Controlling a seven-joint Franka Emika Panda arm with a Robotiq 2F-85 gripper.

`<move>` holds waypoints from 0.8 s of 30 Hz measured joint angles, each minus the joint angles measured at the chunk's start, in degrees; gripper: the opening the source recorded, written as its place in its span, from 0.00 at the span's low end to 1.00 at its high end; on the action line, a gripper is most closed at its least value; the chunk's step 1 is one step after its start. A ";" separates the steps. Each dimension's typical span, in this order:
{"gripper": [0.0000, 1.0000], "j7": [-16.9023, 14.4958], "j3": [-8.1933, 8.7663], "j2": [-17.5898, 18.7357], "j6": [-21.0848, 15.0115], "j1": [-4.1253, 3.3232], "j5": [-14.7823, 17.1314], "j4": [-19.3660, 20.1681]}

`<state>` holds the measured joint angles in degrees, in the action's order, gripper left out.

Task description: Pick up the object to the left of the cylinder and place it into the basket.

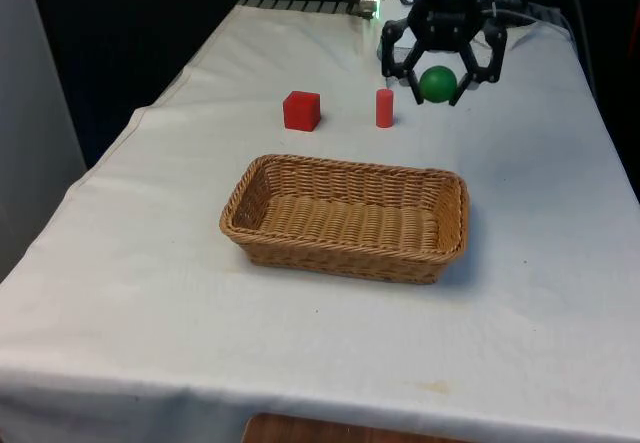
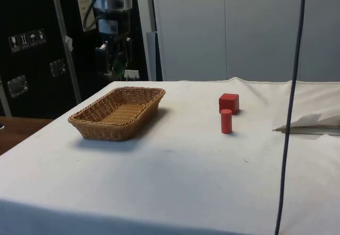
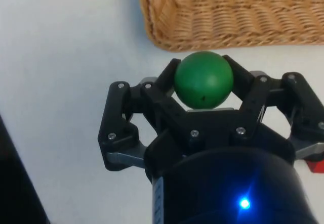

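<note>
The gripper [image 1: 439,85] has the green ball [image 1: 438,82] clamped between its fingers [image 3: 253,90], held up off the cloth, beyond the basket [image 1: 243,213] and to the front view's right of the red cylinder [image 1: 384,108]. The red cube [image 1: 301,110] sits at the cylinder's other side.

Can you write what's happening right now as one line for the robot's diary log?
gripper: shut on green ball | lifted above cloth | red cylinder, red cube: on table | basket: empty
</note>
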<state>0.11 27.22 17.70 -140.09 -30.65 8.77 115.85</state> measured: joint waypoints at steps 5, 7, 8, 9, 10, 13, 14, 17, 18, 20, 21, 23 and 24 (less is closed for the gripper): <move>0.00 -0.46 0.69 1.72 0.00 0.34 0.11 -1.66; 0.00 -0.74 1.03 2.23 -0.29 0.52 0.17 -2.01; 0.00 -0.92 1.20 2.52 -0.52 0.57 0.29 -2.12; 0.00 -1.20 1.38 2.75 -0.80 0.69 0.46 -2.18; 0.00 -1.49 1.55 3.04 -1.15 0.74 0.63 -2.23; 0.00 -2.18 2.01 3.61 -1.83 0.86 1.15 -2.52; 0.00 -2.52 2.18 4.01 -2.12 0.92 1.38 -2.69; 0.00 -4.01 2.92 5.61 -2.86 1.38 2.64 -3.90; 0.00 -4.41 3.09 6.07 -2.92 1.43 3.04 -4.24; 0.00 -5.79 3.67 7.39 -2.92 1.78 4.30 -5.50; 0.00 -6.25 3.84 7.85 -2.92 1.89 4.81 -5.84; 0.00 -6.70 4.07 8.31 -2.92 1.95 5.27 -6.19; 0.00 -7.22 4.24 8.82 -2.92 2.06 5.84 -6.42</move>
<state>-7.10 31.46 26.53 -143.01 -28.59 14.61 109.43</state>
